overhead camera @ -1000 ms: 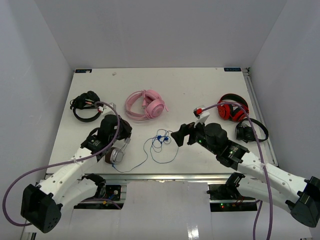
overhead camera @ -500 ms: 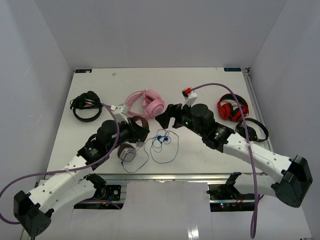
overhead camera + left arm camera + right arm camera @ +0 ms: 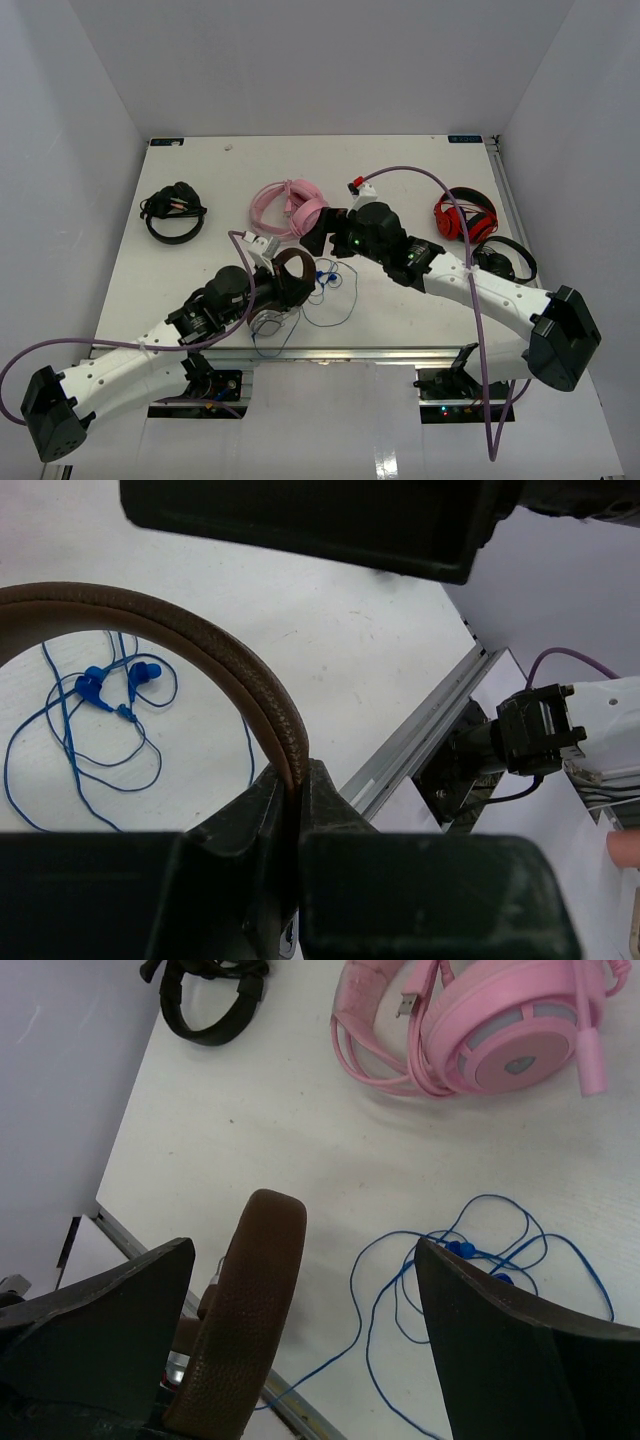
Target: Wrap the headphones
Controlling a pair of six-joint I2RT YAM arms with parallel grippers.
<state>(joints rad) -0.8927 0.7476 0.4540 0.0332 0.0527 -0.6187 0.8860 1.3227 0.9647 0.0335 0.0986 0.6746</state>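
Observation:
The headphones (image 3: 291, 272) hang from my left gripper (image 3: 283, 291), which is shut on the brown headband (image 3: 200, 650) near one end. A silver ear cup (image 3: 268, 322) dangles below, just over the table's near edge. Their thin blue cord (image 3: 328, 292) lies in loose loops on the table, with small blue bits (image 3: 100, 685) in the tangle. My right gripper (image 3: 318, 236) moves just beyond the headband with its jaws wide open. In the right wrist view the headband (image 3: 248, 1320) shows between the two fingers, nearer the left one (image 3: 100, 1330), touching neither.
Pink headphones (image 3: 290, 208) lie just behind the right gripper. Red-and-black headphones (image 3: 465, 215) and a black pair (image 3: 505, 262) sit at the right. Another black pair (image 3: 172, 212) lies at the far left. The table's metal front rail (image 3: 420, 735) runs close by.
My left arm has lifted the headphones and carried them right, towards the table's middle. The right arm has swung left and away, and is still moving, open, just beyond the headband.

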